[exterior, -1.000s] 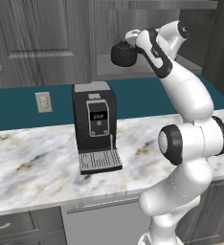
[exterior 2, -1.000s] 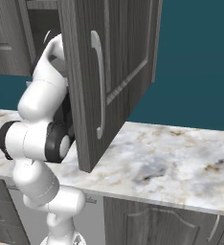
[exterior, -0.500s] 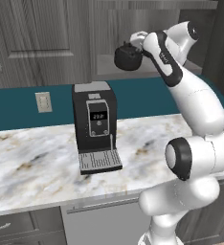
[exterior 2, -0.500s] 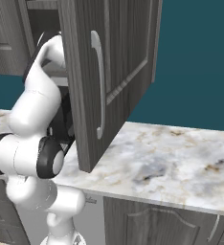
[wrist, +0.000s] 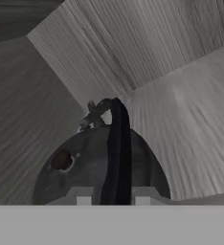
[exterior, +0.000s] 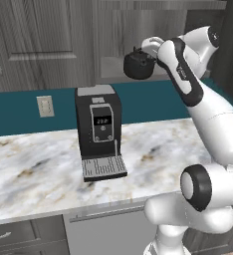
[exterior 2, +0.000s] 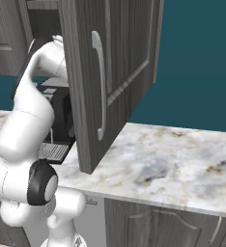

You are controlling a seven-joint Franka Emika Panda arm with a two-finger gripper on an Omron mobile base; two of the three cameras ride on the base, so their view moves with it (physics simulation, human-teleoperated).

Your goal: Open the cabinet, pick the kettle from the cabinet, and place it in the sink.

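Note:
The glossy black kettle [exterior: 138, 66] sits low in the open cabinet [exterior: 113, 35], above the coffee machine. My gripper [exterior: 148, 52] reaches in from the right and is shut on the kettle's arched top handle. In the hand view the kettle [wrist: 80, 167] lies just below the hand, its dark handle [wrist: 117, 143] running between my gripper [wrist: 114, 198] fingertips, with the spout pointing away toward the cabinet's back corner [wrist: 133, 72]. The cabinet door [exterior 2: 115, 62] with its silver bar handle [exterior 2: 101, 91] stands swung open toward the camera. The sink is out of view.
A boxy black coffee machine [exterior: 99, 132] stands on the marble counter [exterior: 34, 169] right under the kettle. A wall outlet [exterior: 45, 106] is on the teal backsplash. Low grey drawers [exterior: 24, 239] run beneath the counter. The open door overhangs the counter [exterior 2: 182, 159].
The arm's elbow has swung down and to the right. The jaws have stayed shut on the kettle's handle. The kettle has shifted only slightly.

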